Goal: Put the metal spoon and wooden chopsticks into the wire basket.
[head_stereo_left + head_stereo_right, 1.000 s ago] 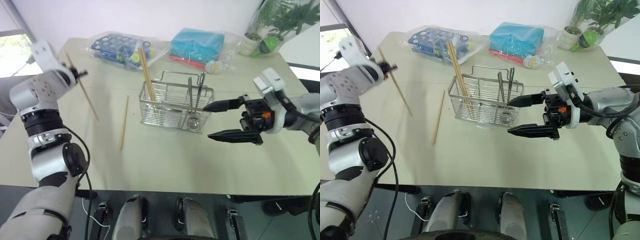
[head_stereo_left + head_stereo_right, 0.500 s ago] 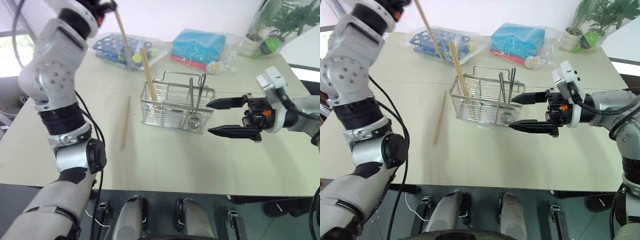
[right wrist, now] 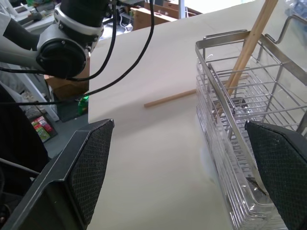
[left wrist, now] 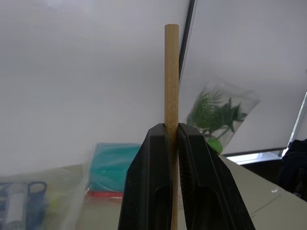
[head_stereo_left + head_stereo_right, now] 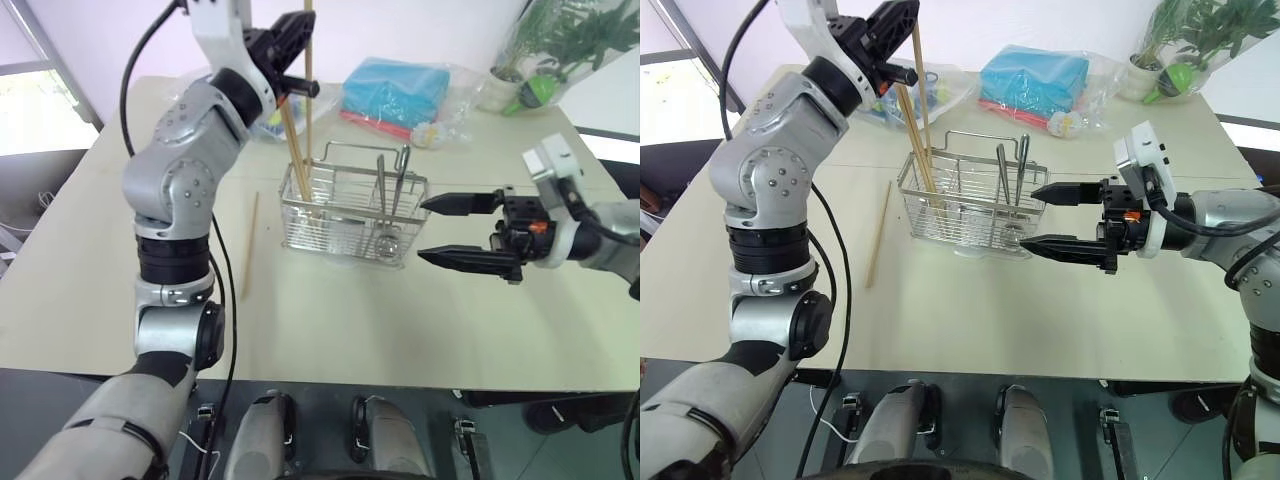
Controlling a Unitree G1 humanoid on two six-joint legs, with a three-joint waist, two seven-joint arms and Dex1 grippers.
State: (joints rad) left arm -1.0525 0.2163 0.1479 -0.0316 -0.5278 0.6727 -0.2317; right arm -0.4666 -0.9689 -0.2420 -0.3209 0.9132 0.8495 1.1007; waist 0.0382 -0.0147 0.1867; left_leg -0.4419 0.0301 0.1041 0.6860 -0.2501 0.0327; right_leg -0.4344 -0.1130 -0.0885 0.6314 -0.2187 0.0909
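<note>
Wooden chopstick (image 5: 308, 60) is clenched upright by left end effector (image 5: 290, 45); lowering straight into basket (image 5: 350, 215) advised. Right end effector (image 5: 462, 232) gapes, released.

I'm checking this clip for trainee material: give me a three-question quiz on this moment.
1. True or false: the left end effector is shut on a wooden chopstick.
2. The loose chopstick on the table lies: A) inside the wire basket B) to the robot's left of it C) under the right end effector.
3. The right end effector's jaws are ____.

Key: 1 true; 2 B; 3 open.
</note>
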